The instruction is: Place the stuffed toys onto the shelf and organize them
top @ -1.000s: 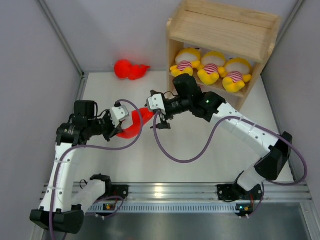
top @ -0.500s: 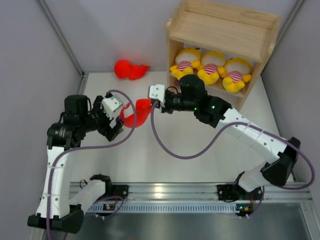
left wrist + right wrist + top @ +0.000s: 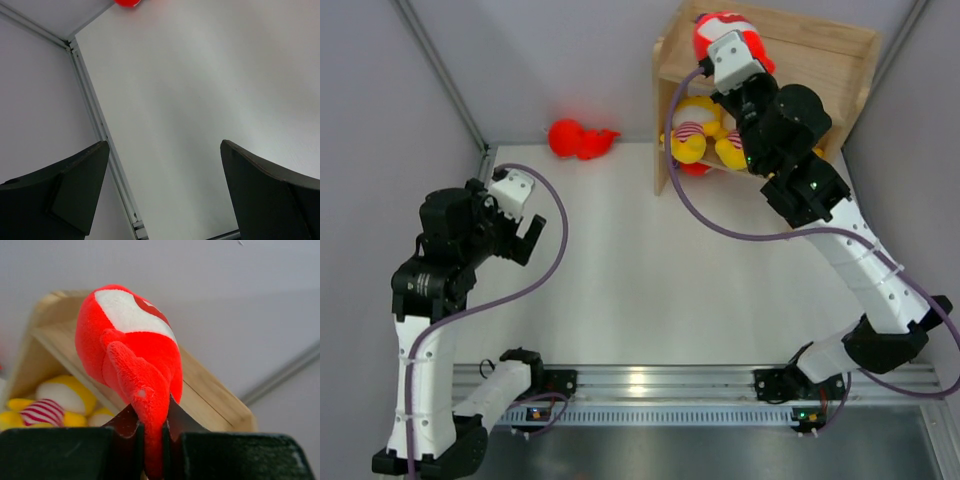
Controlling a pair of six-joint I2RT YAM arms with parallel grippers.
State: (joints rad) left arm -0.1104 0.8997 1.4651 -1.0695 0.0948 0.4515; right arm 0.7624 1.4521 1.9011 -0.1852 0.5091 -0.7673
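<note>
1. Red shark (image 3: 131,340) is hanging over the shelf (image 3: 815,52) top, pinched tight between the right fingers (image 3: 139,431).
2. Yellow toys (image 3: 690,135) are already sitting on the lower tier.
3. Second shark (image 3: 580,138) is lying on the bench (image 3: 650,290), awaiting pickup; left fingers (image 3: 524,238) are gaping wide, empty.

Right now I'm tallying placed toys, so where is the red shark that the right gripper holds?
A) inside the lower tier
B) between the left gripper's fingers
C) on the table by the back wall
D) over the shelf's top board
D: the right gripper is shut on the red shark, which is up over the top board of the shelf.
</note>
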